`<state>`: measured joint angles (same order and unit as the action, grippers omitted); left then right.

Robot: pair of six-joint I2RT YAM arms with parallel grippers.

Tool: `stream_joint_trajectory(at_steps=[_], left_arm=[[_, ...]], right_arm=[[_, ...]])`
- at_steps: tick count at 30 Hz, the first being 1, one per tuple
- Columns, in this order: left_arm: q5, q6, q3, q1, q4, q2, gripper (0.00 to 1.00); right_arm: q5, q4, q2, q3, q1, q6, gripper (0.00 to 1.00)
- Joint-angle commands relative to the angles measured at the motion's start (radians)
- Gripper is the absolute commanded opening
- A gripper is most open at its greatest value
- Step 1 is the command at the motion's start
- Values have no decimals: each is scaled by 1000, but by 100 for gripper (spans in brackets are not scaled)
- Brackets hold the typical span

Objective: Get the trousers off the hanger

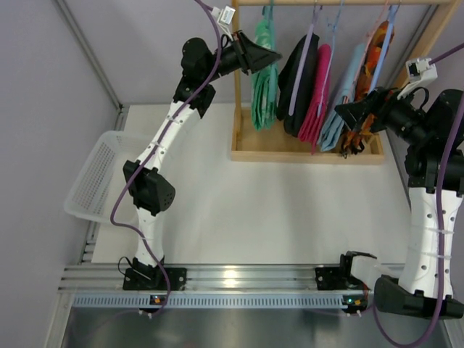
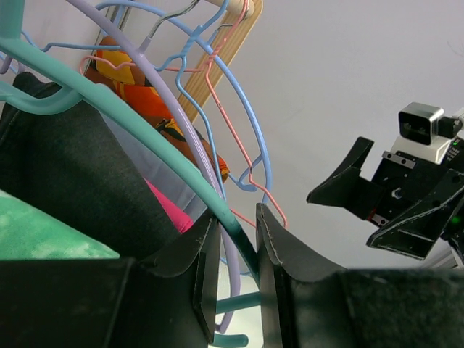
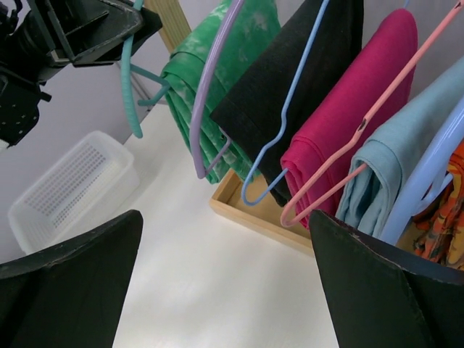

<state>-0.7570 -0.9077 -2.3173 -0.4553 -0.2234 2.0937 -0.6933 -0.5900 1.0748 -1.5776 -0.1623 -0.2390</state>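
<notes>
1. Step in hand: I judge this to be the start of freeing the green trousers, the leftmost pair on the rack in the upper middle of the top view. The black, magenta, light blue and orange pairs hang in a row to their right.
2. Left end effector: narrow, its fingers pinched on the teal hanger that carries the green trousers. In the left wrist view the teal wire runs straight between the two pads at the bottom centre. In the right wrist view this grasp sits at the upper left.
3. Right end effector: wide and holding nothing. It hovers at the right of the top view, beside the light blue and orange pairs and pointing toward the row.
4. The green trousers are draped over the teal hanger, which is on the rail. No pair has come off yet, and nothing shows in the basket at the left.
5. Next move, as I judge it: the left arm lets go of the hanger while the right arm stays beside the light blue and orange pairs and closes its fingers.
6. Watch for: the neighbouring lilac and blue hangers crowd close and could snag. The cloth is soft, so a shallow pinch may slip.
</notes>
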Motion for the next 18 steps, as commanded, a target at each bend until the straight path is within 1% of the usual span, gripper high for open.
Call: stream_joint_trajectory(at_steps=[1,4,6,8,11,14,18], left_arm=[[25,118,-82,-3,-243,-116,0],[4,119,-58,-5,-251,-139,0],[-15,128,-28,-9,-289,-158,0],[-12,180,10,-17,-289,-193,0],[-27,234,15,-23,-289,-207,0],[-30,248,10,-23,-289,-219,0],[-34,219,31,-26,-289,-236,0]], right_arm=[[-49,122,-12,-5,-11,-52,99],[-72,159,-1,-12,-10,-97,100],[-92,192,7,-10,-11,-118,99],[-107,206,14,-9,-9,-141,99],[-115,214,28,-1,-9,-140,99],[-127,226,34,5,-9,-152,99],[-135,243,39,-4,-8,-166,99]])
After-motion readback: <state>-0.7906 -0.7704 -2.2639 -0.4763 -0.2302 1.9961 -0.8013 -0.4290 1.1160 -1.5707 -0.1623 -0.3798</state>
